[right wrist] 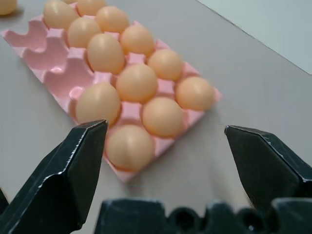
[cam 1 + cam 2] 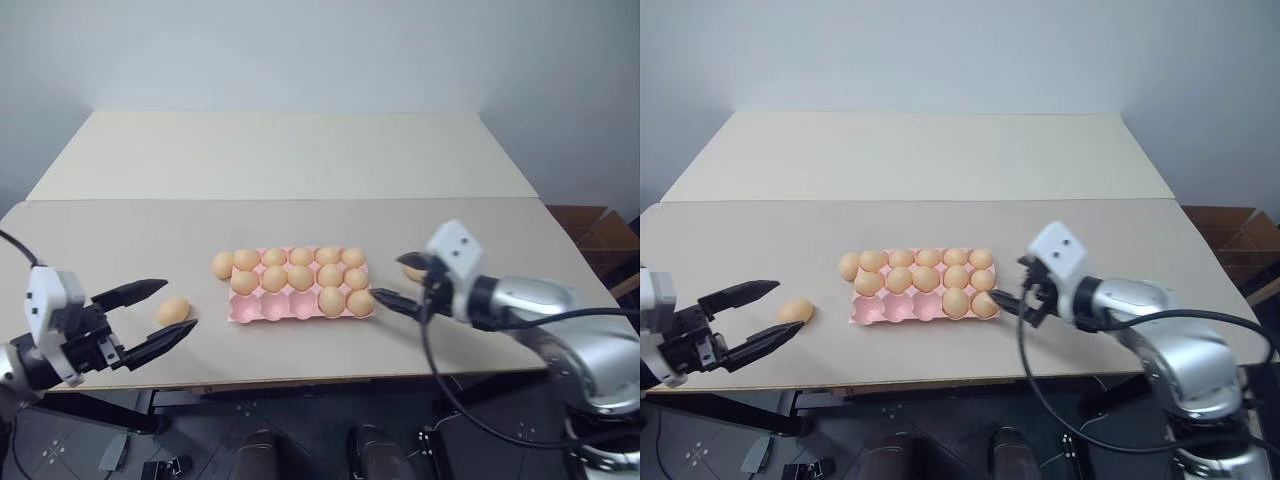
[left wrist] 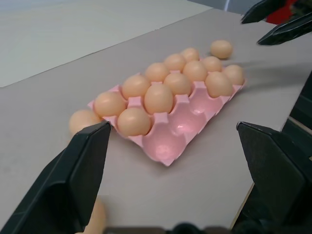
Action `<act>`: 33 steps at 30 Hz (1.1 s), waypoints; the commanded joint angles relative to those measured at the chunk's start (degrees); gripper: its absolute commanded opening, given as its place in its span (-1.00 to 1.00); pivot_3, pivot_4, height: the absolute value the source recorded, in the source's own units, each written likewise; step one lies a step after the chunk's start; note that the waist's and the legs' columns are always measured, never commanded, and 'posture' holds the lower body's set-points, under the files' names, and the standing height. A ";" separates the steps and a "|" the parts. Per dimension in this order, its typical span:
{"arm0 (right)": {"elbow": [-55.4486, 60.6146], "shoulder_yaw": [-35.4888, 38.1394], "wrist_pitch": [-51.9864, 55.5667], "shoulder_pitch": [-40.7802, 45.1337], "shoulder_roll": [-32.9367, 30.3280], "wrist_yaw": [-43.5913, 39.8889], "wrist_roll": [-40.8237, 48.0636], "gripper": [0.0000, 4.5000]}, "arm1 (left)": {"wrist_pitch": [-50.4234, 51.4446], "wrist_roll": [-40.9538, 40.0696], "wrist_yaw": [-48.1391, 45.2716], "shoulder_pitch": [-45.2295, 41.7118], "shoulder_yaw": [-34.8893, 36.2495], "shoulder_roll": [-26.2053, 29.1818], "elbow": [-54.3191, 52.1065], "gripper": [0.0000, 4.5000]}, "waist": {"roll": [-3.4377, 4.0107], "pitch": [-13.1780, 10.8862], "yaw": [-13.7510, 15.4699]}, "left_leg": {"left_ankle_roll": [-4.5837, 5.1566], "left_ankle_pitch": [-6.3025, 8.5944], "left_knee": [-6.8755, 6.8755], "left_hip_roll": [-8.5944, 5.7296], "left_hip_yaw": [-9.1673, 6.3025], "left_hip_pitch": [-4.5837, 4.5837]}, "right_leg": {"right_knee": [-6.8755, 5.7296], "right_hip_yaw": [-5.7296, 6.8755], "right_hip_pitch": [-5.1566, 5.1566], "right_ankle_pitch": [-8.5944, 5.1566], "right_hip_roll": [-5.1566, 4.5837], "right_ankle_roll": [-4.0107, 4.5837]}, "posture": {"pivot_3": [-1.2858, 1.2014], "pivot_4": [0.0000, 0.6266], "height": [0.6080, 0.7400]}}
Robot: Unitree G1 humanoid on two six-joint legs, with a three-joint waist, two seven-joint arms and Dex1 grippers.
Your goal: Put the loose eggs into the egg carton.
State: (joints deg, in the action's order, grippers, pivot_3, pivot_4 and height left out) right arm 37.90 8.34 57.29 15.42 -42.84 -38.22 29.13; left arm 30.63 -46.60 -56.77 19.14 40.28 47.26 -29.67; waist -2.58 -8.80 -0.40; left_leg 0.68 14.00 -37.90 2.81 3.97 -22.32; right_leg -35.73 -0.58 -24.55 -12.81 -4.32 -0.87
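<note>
**Twelve eggs seated, three loose on the worktop**

The pink egg carton [image 2: 300, 290] lies flat near the front edge of the worktop [image 2: 300, 160], its long side running left to right. Twelve eggs sit in its cups: the far and middle rows are full, and the near row holds two eggs at its right end, with three cups at the left of that row bare.

Three loose eggs lie outside it. One egg [image 2: 222, 265] rests on the worktop touching the carton's far left corner. A second egg [image 2: 173, 310] lies well to the left of the carton, between the two fingers of the left hand [image 2: 160, 313]. A third egg [image 2: 414, 271] lies to the right of the carton, partly hidden behind the right hand [image 2: 392, 281].

The left hand hovers low over the worktop with its fingers spread wide on either side of the second egg, not touching it. The right hand sits just beside the carton's right end, fingers spread wide and carrying nothing.
</note>
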 commanded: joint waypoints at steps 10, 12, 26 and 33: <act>-5.58 14.81 -22.45 -17.54 -7.44 -17.50 0.41 0.99 | -1.83 0.04 -2.00 2.68 3.09 -1.67 1.72 1.00 | -0.01 -0.01 -0.33 | 0.00 0.00 0.00 0.06 -0.01 0.40 | -0.08 -0.12 0.24 -0.08 0.01 -0.12 | 0.03 -0.52 1.00; -7.79 12.88 -23.28 -15.08 -7.05 -15.78 -0.95 0.99 | -1.79 0.17 -1.93 2.00 2.68 -1.21 1.83 1.00 | -0.01 -0.01 -0.32 | 0.00 0.00 0.00 0.06 -0.01 0.41 | -0.09 -0.11 0.23 -0.08 0.01 -0.11 | 0.03 -0.52 1.00; -38.71 -11.39 -17.59 14.69 7.15 6.69 -20.67 0.99 | -2.19 2.21 -2.24 -5.42 -3.70 0.17 3.84 1.00 | 0.00 0.00 -0.36 | 0.00 0.00 0.01 -0.01 0.09 -0.05 | -0.06 -0.13 -0.13 0.26 0.03 0.17 | 0.03 -0.52 1.00; -43.74 -13.22 -17.26 17.45 10.25 6.53 -21.78 0.43 | -2.35 2.28 -2.34 -4.58 -2.80 -0.16 2.64 1.00 | 0.02 -0.01 -0.35 | 0.03 0.01 0.04 0.00 0.07 -0.13 | -0.05 -0.06 -0.18 0.35 0.03 -0.04 | 0.03 -0.52 1.00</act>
State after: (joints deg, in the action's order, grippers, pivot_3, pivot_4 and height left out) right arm -7.38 -6.09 39.57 31.51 -32.28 -31.59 7.27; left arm 29.80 -44.14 -58.84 14.37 36.08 46.87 -25.42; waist -2.56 -8.82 -0.75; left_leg 0.71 14.02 -37.87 2.81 4.04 -22.45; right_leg -35.79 -0.64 -24.75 -12.46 -4.30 -0.91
